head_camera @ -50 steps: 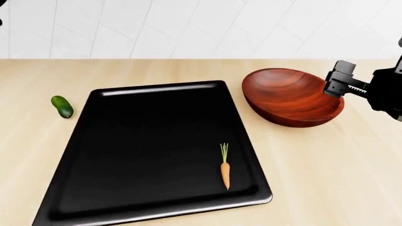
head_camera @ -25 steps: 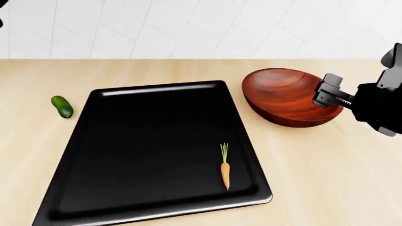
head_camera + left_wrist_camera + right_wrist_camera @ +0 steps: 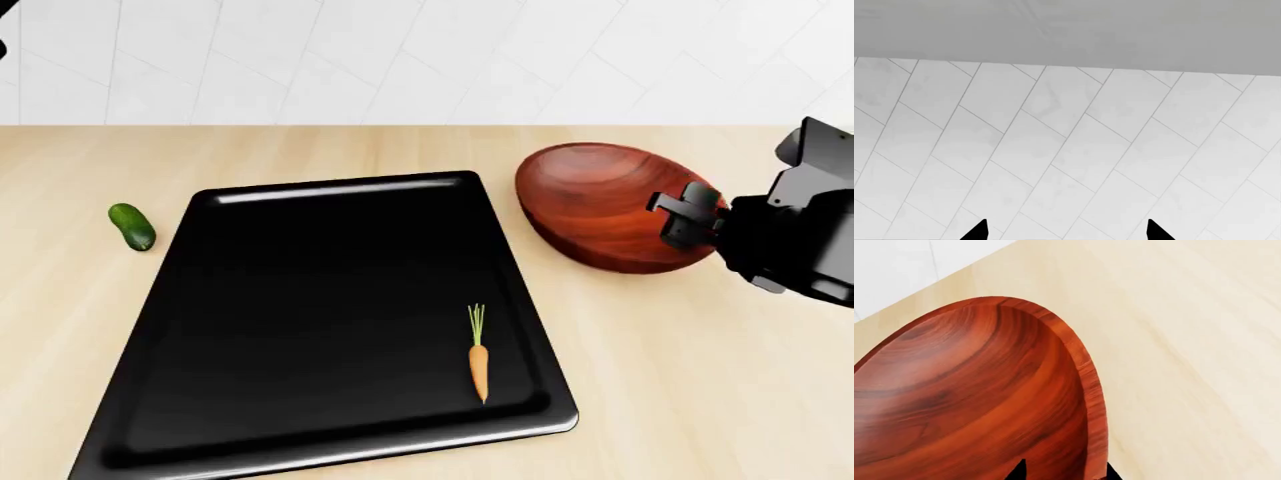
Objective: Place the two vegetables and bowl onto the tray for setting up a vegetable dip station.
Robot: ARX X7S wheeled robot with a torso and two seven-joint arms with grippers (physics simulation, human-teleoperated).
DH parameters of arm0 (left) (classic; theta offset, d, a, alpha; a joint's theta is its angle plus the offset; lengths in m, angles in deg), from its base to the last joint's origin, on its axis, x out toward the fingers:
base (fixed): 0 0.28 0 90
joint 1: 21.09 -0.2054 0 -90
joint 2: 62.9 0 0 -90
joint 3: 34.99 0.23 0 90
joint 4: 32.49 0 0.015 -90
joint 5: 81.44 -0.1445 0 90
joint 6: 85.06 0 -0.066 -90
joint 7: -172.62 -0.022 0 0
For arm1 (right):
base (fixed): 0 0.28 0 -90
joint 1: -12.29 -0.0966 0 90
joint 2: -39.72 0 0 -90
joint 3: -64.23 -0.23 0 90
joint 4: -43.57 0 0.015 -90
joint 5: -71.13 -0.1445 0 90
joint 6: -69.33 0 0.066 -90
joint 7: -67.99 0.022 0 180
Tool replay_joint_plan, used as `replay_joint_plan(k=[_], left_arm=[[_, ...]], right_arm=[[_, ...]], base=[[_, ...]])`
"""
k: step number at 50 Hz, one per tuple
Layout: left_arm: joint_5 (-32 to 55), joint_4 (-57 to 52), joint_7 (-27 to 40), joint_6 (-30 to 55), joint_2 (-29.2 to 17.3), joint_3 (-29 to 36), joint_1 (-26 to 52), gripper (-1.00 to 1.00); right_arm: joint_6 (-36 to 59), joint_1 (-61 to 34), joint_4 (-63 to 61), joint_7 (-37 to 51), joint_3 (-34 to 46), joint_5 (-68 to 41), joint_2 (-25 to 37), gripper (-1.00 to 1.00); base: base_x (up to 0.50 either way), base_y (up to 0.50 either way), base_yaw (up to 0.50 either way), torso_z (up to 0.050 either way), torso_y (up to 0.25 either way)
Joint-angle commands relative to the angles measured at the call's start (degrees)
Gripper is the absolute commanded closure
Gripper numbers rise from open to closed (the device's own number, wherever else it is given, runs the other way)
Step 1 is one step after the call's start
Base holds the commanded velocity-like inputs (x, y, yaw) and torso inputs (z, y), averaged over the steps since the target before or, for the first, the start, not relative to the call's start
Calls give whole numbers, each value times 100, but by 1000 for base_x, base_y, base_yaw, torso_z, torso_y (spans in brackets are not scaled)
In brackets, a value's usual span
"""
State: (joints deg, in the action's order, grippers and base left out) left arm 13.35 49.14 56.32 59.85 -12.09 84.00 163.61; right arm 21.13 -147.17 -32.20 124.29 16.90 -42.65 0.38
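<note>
Wooden bowl [image 3: 601, 205] tilted on the light wood counter [image 3: 694, 380], just beside the far right corner of the black tray [image 3: 307, 320], with the right gripper [image 3: 690, 218] at its near right rim.

The right wrist view shows the two dark fingertips [image 3: 1018, 471] astride the bowl's rim [image 3: 1084, 390], one inside and one outside; whether they press on the wood cannot be told. The carrot [image 3: 478, 368] lies on the tray near its front right corner, stem tuft pointing away from the robot. The cucumber [image 3: 132, 226] rests on the counter, off the tray, near its far left corner. The left gripper [image 3: 1066, 231] faces the white tiled wall [image 3: 1067, 150], its two tips set apart with nothing between them.
</note>
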Motion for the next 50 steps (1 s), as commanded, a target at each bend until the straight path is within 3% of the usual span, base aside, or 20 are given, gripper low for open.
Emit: replay_joint_plan(k=[1, 40, 50], left_arm=[[9, 4, -1, -16, -8, 8, -1, -100], [47, -24, 34, -47, -11, 52, 31, -100], [75, -13, 56, -46, -12, 62, 45, -100]], right_arm=[[-50, 22, -24, -46, -1, 51, -42, 100], [154, -690, -367, 386, -97, 304, 277, 100], [571, -1614, -45, 346, -30, 452, -84, 100]], base=[[0, 0, 0, 0, 0], [0, 0, 0, 0, 0], [0, 0, 0, 0, 0]])
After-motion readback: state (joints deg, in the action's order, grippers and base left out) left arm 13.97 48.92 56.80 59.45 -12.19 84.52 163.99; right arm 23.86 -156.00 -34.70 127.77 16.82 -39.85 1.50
